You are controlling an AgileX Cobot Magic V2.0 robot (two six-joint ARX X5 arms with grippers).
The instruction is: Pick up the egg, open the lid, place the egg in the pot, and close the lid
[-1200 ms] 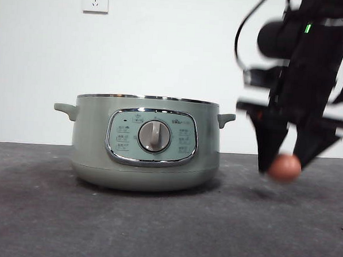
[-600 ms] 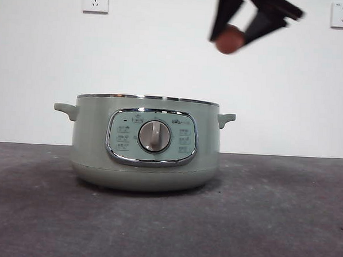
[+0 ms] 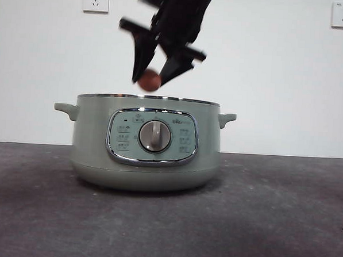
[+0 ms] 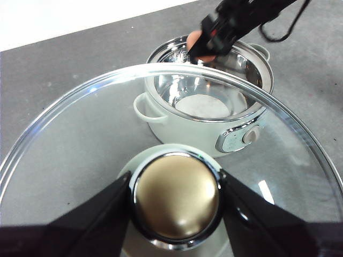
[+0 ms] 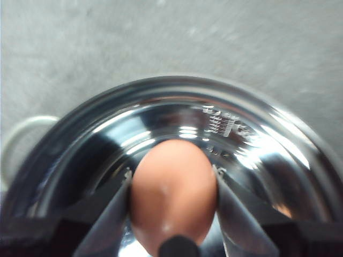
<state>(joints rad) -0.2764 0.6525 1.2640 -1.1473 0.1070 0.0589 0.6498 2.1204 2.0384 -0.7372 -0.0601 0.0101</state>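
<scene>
As the pot (image 3: pixel 146 143) sits uncovered, dark grey table (image 3: pixel 270 226), white wall (image 3: pixel 278 76)

Left pincer (image 4: pixel 177 201) grips the lid (image 4: pixel 80 134) knob; other pincer (image 4: pixel 206 45) over the open pot (image 4: pixel 161 115)

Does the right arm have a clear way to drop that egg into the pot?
Probably yes. The right gripper holds the egg just above the open pot. The left gripper holds the lid up and off to the side, so nothing covers the opening.

Pot (image 4: pixel 161 115) glossy steel inside; lid (image 4: pixel 80 139) glass; egg (image 5: pixel 172 190) seemingly smooth.
</scene>
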